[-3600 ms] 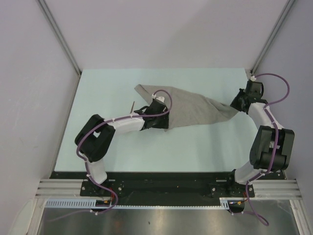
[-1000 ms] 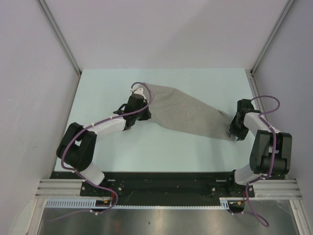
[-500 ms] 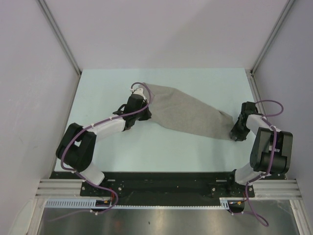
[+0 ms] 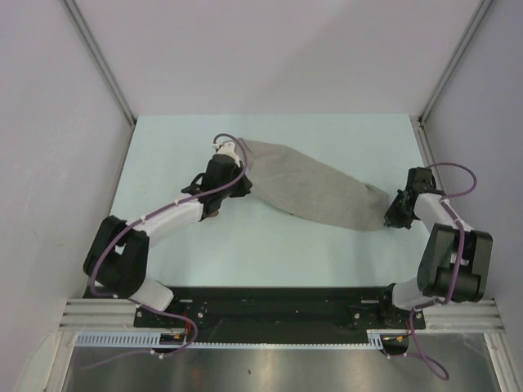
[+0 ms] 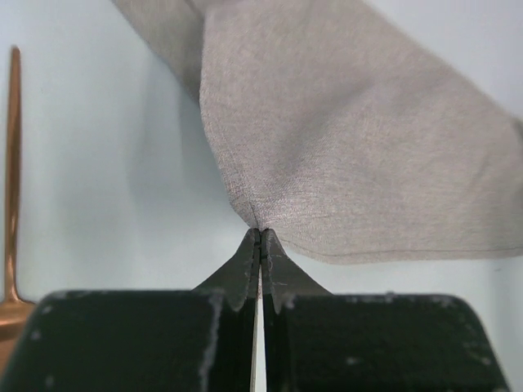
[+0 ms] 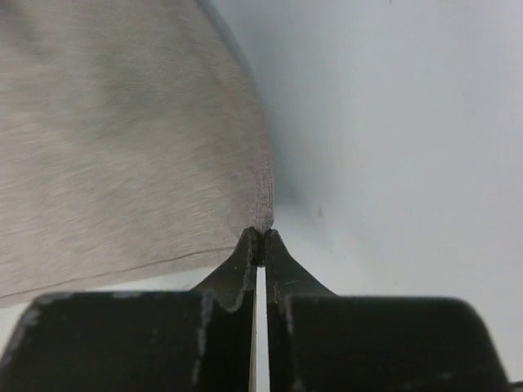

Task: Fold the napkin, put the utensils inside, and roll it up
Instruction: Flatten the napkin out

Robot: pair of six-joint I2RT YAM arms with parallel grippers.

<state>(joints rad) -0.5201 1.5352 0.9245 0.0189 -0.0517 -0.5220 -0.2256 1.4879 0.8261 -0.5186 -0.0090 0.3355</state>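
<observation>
Right tool (image 6: pixel 260 238): clamped on a napkin (image 4: pixel 315 184) corner near the bench's (image 4: pixel 245 241) right edge. Left tool (image 5: pixel 260 238): pinching the opposite corner, farther back. Napkin: drawn out between them. Risk: thin pinches slipping under tension. Spoon (image 5: pixel 13 163): beside left tool, bowl cut off, probably lying flat.

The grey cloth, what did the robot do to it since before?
The left gripper pulled its napkin corner leftward, stretching the napkin out. The right gripper slid toward the near side, open, then pinched the napkin's right end. The left grip was open before and is shut now.
</observation>
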